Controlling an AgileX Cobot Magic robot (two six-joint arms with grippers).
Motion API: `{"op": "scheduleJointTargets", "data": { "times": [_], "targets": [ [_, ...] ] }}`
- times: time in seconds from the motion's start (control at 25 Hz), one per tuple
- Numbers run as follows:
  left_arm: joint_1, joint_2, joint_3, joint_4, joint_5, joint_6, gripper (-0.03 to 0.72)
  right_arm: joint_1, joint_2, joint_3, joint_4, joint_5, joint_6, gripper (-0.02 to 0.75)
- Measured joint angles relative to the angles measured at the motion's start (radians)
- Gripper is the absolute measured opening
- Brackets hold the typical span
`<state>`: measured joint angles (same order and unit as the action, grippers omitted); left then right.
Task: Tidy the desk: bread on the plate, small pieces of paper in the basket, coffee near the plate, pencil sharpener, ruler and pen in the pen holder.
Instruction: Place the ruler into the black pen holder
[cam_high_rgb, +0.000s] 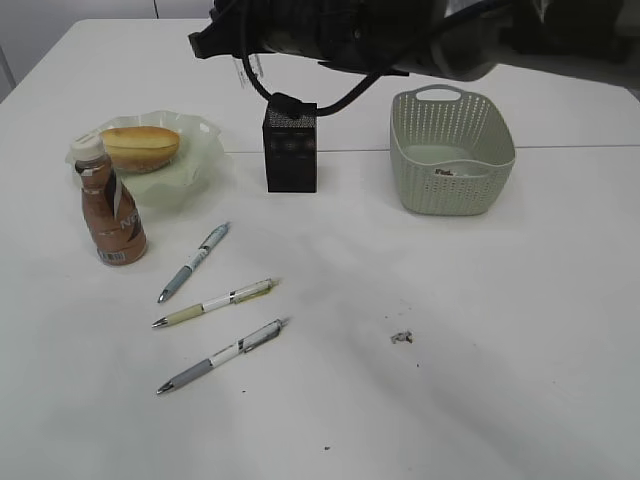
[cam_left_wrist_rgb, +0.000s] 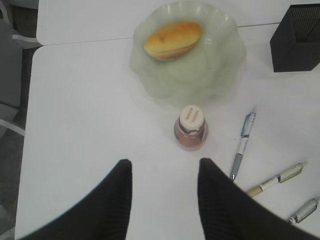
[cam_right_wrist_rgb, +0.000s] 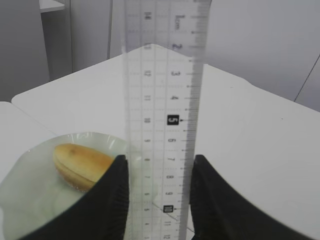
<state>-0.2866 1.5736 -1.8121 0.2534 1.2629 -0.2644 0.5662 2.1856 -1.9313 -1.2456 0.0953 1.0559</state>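
1. Three pens lie loose on the white surface (cam_high_rgb: 520, 300): a blue-grey pen (cam_high_rgb: 194, 262) nearest the plate, a yellowish pen (cam_high_rgb: 213, 303) below it, and a grey pen (cam_high_rgb: 221, 356) closest to the camera.
2. Bread (cam_high_rgb: 141, 146) already sits on the pale green plate (cam_high_rgb: 205, 140), and the coffee bottle (cam_high_rgb: 108, 200) stands upright right beside the plate's front edge.
3. Black pen holder (cam_high_rgb: 291, 148) stands mid-surface, between the plate and the green basket (cam_high_rgb: 452, 150). Something small and pale lies inside the basket; can't make out what.
4. One little scrap of paper (cam_high_rgb: 401, 337) is out on the surface, well apart from the basket.
5. Right hand (cam_right_wrist_rgb: 159, 192) is clamped on the clear ruler (cam_right_wrist_rgb: 165, 100), which stands upright between its fingers, up above the plate's edge.
6. Left hand (cam_left_wrist_rgb: 165, 192) hovers over the surface just short of the coffee bottle, fingers apart and holding nothing.
7. Pencil sharpener: can't spot it in any view.
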Motion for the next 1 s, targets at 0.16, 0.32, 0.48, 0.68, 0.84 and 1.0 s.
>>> {"op": "scheduleJointTargets", "data": {
  "times": [0.16, 0.32, 0.48, 0.68, 0.84, 1.0],
  "targets": [
    [0.0, 0.021, 0.0, 0.004, -0.002, 0.0, 0.309, -0.016, 0.036, -0.041, -0.001, 0.0, 0.015, 0.259],
    [0.0, 0.039, 0.0, 0.006, -0.002, 0.0, 0.298, -0.044, 0.041, -0.045, -0.002, 0.02, 0.037, 0.259],
    [0.0, 0.043, 0.0, 0.006, -0.002, 0.0, 0.297, -0.065, 0.045, -0.045, -0.015, 0.035, 0.043, 0.259],
    [0.0, 0.043, 0.0, 0.006, -0.002, 0.0, 0.297, -0.072, 0.059, -0.047, -0.036, 0.02, 0.049, 0.259],
    [0.0, 0.043, 0.0, 0.006, -0.002, 0.0, 0.293, -0.092, 0.09, -0.047, -0.043, -0.042, 0.052, 0.259],
    [0.0, 0.043, 0.0, 0.006, -0.002, 0.0, 0.291, -0.12, 0.125, -0.063, -0.043, -0.09, 0.052, 0.259]
  ]
}}
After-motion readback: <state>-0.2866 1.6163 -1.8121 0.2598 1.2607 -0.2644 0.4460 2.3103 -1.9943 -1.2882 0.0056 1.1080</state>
